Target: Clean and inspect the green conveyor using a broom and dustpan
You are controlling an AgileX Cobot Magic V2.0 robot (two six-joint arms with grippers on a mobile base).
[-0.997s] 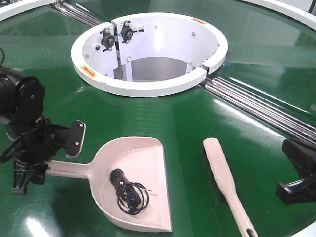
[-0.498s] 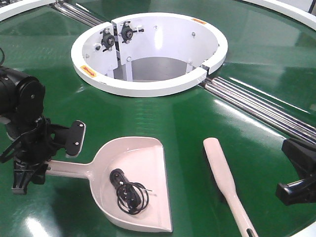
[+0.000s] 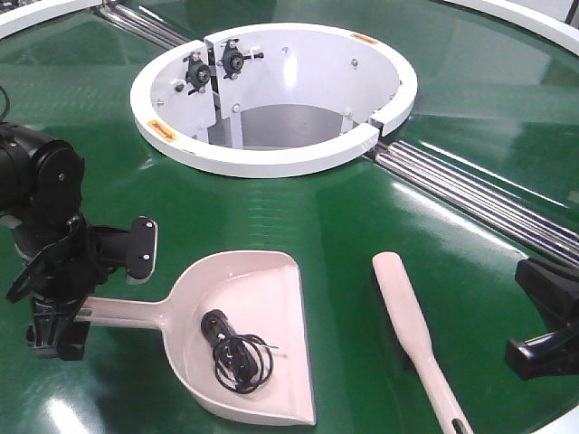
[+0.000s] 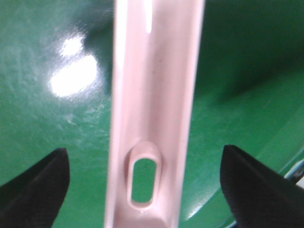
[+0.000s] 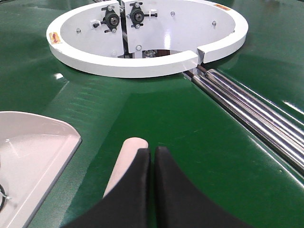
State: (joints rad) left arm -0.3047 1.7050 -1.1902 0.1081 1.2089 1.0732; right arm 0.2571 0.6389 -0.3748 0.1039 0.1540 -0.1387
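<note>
The left gripper [image 4: 142, 185] spreads wide astride the dustpan [image 3: 249, 330] handle, untouched, while the right gripper [image 5: 153, 164], pinched closed, hangs over the broom [image 3: 412, 330] on the green conveyor [image 3: 317, 217]

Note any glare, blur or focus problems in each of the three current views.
Front view: sharp, with pale streaks of overhead light on the green conveyor. Left wrist view: very close and soft; the dustpan handle is blurred, with a bright glare patch on the belt to its left. Right wrist view: the white ring and chrome rollers are crisp, while the shut right gripper is slightly soft.
</note>
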